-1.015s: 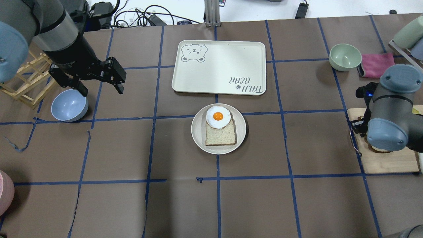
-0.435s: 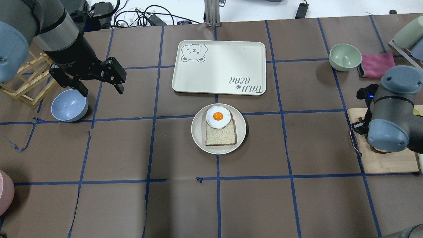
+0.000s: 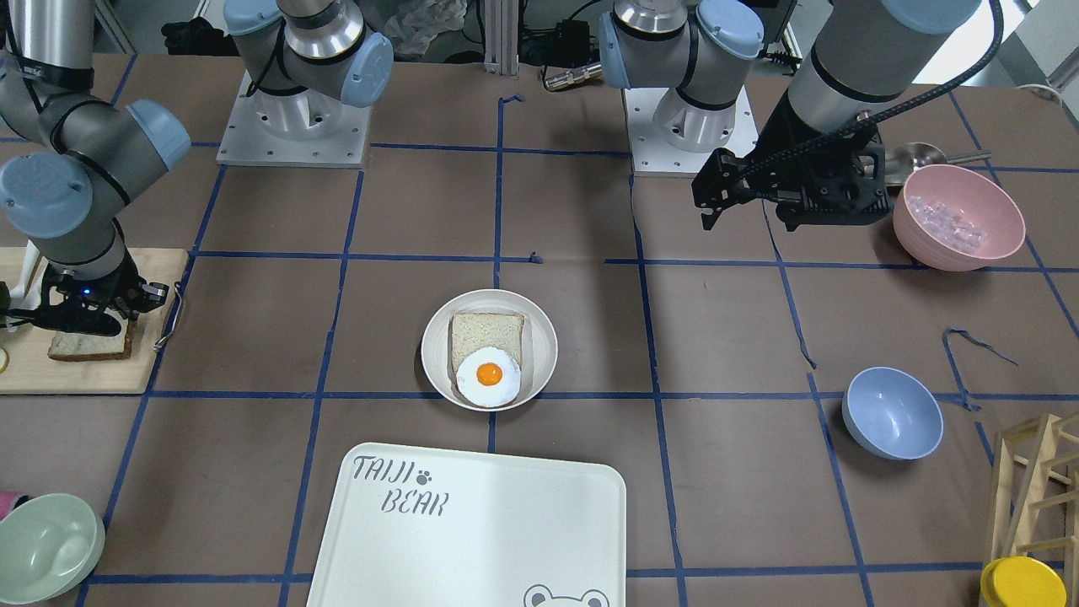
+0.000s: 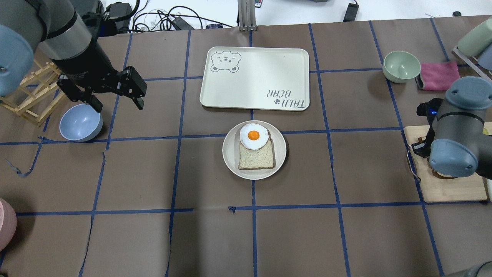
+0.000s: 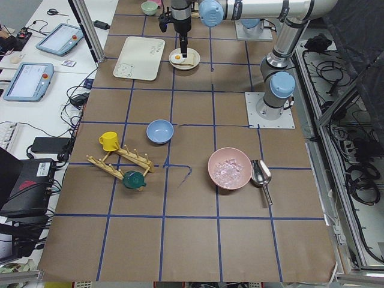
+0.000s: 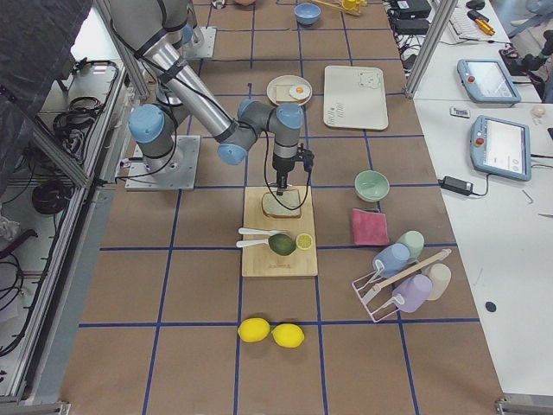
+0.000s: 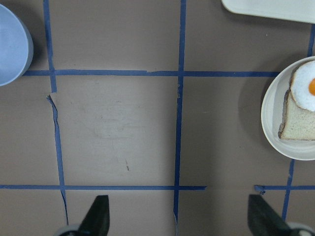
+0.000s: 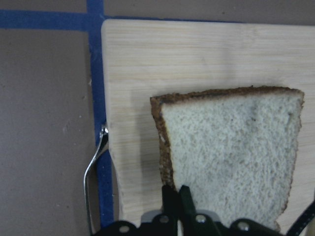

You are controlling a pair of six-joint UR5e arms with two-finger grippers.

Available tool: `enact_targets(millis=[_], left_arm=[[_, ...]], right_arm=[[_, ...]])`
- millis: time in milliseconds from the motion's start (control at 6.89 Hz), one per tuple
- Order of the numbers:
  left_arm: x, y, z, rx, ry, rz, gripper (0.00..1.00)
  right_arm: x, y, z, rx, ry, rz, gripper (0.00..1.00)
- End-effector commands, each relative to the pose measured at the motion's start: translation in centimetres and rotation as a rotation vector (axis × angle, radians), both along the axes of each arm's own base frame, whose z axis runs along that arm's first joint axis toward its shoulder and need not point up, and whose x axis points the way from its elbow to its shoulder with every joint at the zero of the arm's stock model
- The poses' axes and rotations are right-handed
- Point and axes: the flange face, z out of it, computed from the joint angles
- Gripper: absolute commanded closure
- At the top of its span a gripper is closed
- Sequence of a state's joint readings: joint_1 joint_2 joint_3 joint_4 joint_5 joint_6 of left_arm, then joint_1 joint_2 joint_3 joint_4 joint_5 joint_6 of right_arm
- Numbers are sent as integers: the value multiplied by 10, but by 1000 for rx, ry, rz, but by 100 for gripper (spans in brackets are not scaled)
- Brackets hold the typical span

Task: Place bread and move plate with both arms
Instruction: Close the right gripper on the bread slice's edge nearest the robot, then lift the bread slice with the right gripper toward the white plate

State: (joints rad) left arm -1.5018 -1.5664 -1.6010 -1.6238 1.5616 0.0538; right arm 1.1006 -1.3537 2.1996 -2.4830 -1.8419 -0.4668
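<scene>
Two fingers of right gripper (image 8: 175, 194) pinch together on the near crust edge of bread (image 8: 231, 147) on board (image 8: 147, 59) at right, plate (image 4: 230, 165) well to its left mid-table, so carry likely goes leftward; left gripper (image 4: 119, 106) hovers far-left, fingers spread, farther off.

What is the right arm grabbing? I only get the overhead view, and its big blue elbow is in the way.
Observer: The wrist camera on the right arm shows its jaws pinched shut on the crusty edge of the bread.
Child: Is anything else on that wooden thing under it?
Observer: Yes. The right side view shows an avocado and a cut lemon lying on the board, nearer that camera than the bread.
Child: And the pink thing in my bottom corner?
Observer: That is a pink bowl. The front view shows clear cubes inside it.
</scene>
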Motion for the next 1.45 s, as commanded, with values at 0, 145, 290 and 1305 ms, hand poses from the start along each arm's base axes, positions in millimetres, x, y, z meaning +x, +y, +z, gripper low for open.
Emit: enact_targets(millis=[0, 145, 290, 1305], left_arm=[[0, 1, -1, 4, 0, -1, 0], [0, 0, 0, 1, 0, 0, 0], [0, 0, 0, -1, 0, 0, 0], [1, 0, -1, 2, 0, 2, 0]], right_arm=[[-3, 2, 21, -29, 46, -2, 100], [-1, 4, 33, -48, 54, -5, 100], [0, 4, 37, -58, 56, -10, 100], [162, -52, 160, -98, -10, -25, 100]])
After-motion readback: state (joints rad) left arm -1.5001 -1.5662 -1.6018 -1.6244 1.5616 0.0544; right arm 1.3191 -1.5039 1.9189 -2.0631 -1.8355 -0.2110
